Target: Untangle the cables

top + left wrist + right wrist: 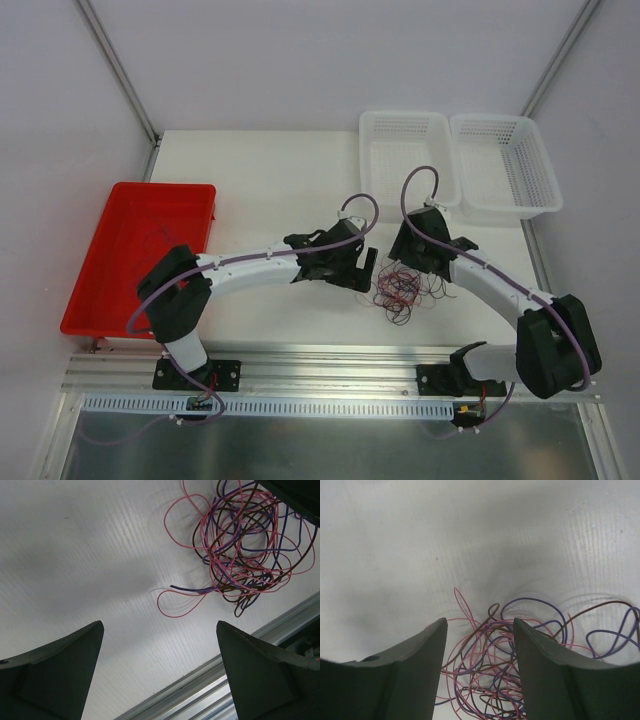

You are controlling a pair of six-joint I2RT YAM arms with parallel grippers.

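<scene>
The cables [402,290] are thin pink, purple and dark brown wires, bunched in a loose tangle on the white table close to its near edge. My left gripper [367,268] hovers just left of the tangle, open wide with nothing between its fingers [159,625]. In the left wrist view the cables [240,540] lie at the upper right, and one pink loop and a purple end trail toward me. My right gripper [412,262] is above the tangle's far side. It is open [480,622], and the cables [481,666] lie loose in the gap between its fingers.
A red tray [135,188] sits at the table's left edge. Two white mesh baskets [403,116] [495,118] stand at the back right. An aluminium rail [300,360] [260,640] runs along the near edge, just in front of the tangle.
</scene>
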